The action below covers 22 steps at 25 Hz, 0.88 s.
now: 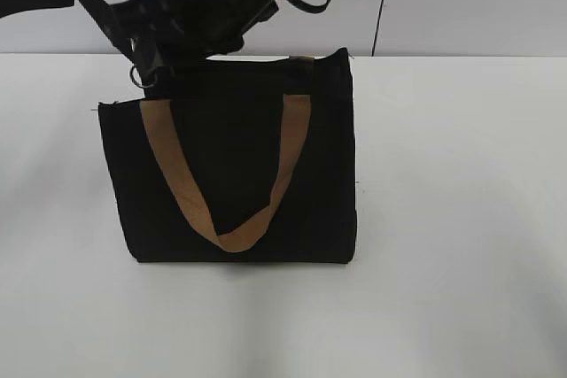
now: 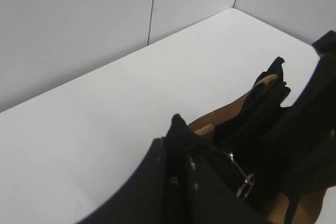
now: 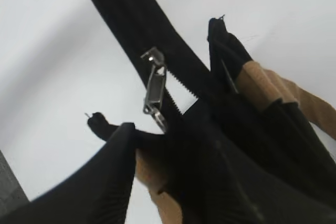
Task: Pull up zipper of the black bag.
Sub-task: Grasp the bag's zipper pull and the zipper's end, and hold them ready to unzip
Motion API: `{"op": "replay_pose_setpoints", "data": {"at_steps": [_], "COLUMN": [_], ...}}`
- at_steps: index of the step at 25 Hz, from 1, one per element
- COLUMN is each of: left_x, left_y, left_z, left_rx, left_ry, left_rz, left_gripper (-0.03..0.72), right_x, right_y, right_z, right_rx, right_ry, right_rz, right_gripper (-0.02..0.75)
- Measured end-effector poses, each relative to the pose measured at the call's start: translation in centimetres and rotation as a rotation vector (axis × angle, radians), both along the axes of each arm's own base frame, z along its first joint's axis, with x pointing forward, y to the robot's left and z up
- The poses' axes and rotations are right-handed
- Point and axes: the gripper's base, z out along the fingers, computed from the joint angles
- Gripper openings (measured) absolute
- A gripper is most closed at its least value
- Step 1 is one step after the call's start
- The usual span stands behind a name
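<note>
Black bag (image 1: 239,165) stands on the white table (image 1: 461,219), tan strap (image 1: 266,210) in front. Its zipper (image 3: 155,90) hangs at the top left corner, among dark arms; whether either gripper pinches it, I cannot tell.

Matt cloth black bag (image 1: 230,165) (shiny metal zipper (image 3: 155,88)).

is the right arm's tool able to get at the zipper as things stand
Probably yes: the zipper hangs just ahead in the right wrist view, unobstructed, at the black bag top edge. The tool itself is visible there, blurred, at the bottom.
</note>
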Motion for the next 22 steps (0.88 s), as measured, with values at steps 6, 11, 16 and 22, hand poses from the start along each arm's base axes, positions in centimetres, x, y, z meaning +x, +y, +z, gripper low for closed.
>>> {"op": "replay_pose_setpoints", "data": {"at_steps": [6,11,16,22], "left_x": [0.0,0.0,0.0,0.0], "left_y": [0.0,0.0,0.0,0.0], "left_z": [0.0,0.0,0.0,0.0], "left_rx": [0.0,0.0,0.0,0.002], "left_ry": [0.0,0.0,0.0,-0.001], "left_rz": [0.0,0.001,-0.001,0.005], "left_gripper": [0.022,0.022,0.022,0.022], "right_x": [0.8,0.7,0.8,0.1], "right_y": [1.1,1.9,2.0,1.5], "right_z": [-2.2,-2.6,-2.8,-1.5], "right_rx": [-0.018,-0.007,-0.015,-0.027], "right_ry": [-0.038,-0.083,-0.084,-0.101], "right_rz": [0.022,0.039,0.042,0.079], "right_gripper": [0.265,0.167,0.014,0.01]}}
